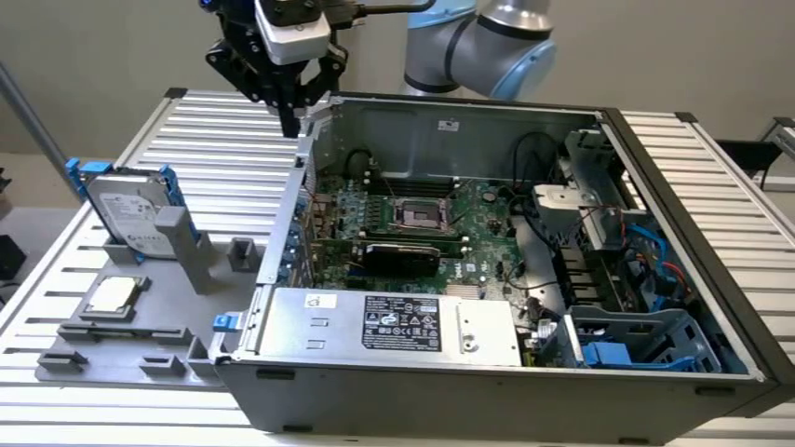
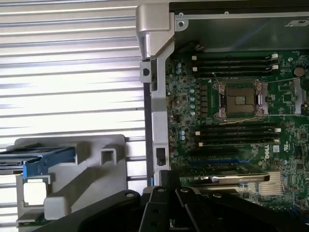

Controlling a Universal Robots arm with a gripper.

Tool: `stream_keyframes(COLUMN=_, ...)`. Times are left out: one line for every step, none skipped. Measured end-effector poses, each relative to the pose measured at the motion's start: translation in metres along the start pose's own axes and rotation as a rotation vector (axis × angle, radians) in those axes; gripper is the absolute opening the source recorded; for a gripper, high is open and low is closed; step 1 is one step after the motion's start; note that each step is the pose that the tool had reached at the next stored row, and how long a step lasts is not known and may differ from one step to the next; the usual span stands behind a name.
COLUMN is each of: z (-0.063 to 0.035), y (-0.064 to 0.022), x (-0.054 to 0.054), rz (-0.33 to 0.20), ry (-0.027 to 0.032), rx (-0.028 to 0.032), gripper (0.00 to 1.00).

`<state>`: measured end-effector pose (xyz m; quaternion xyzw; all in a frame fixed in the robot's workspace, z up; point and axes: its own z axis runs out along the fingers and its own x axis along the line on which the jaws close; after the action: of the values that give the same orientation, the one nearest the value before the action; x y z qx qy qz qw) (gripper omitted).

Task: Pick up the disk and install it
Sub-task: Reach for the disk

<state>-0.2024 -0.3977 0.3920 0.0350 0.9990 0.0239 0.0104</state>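
The disk (image 1: 130, 212), silver-grey with a white label and blue rails, stands on edge in a grey holder (image 1: 186, 247) at the exterior view's left. In the wrist view its blue rail (image 2: 44, 162) shows edge-on. My gripper (image 1: 289, 119) hangs high above the far left corner of the open computer case (image 1: 497, 396), well behind the disk and apart from it. Its fingers are shut with nothing between them. They appear as dark shapes (image 2: 166, 195) over the case wall in the wrist view.
A small square silver chip (image 1: 112, 295) lies on the grey fixture in front of the disk. Inside the case are the motherboard (image 1: 410, 219), a silver power supply box (image 1: 385, 326) and a blue-grey drive bay (image 1: 634, 345). A slatted metal table (image 1: 223, 140) lies underneath.
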Motion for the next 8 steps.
stream_keyframes(z=0.0, y=-0.0001, x=0.005, rz=0.0, ry=0.0, rx=0.0, gripper=0.11)
stream_keyframes(z=0.0001, y=-0.0003, x=0.009, rz=0.0, ry=0.0, rx=0.0, gripper=0.11)
stream_keyframes(z=0.0001, y=-0.0004, x=0.014, rz=0.0, ry=0.0, rx=0.0, gripper=0.11)
stream_keyframes(z=0.0002, y=-0.0005, x=0.018, rz=0.0, ry=0.0, rx=0.0, gripper=0.11)
stream_keyframes(z=0.0002, y=-0.0005, x=0.023, rz=0.0, ry=0.0001, rx=0.0001, gripper=0.11)
stream_keyframes(z=0.0002, y=-0.0006, x=0.027, rz=0.0, ry=0.0, rx=0.0001, gripper=0.11)
stream_keyframes(z=0.0003, y=-0.0007, x=0.032, rz=0.0, ry=0.0001, rx=0.0001, gripper=0.11)
stream_keyframes(z=0.0003, y=-0.0008, x=0.036, rz=0.0, ry=0.0, rx=0.0, gripper=0.11)
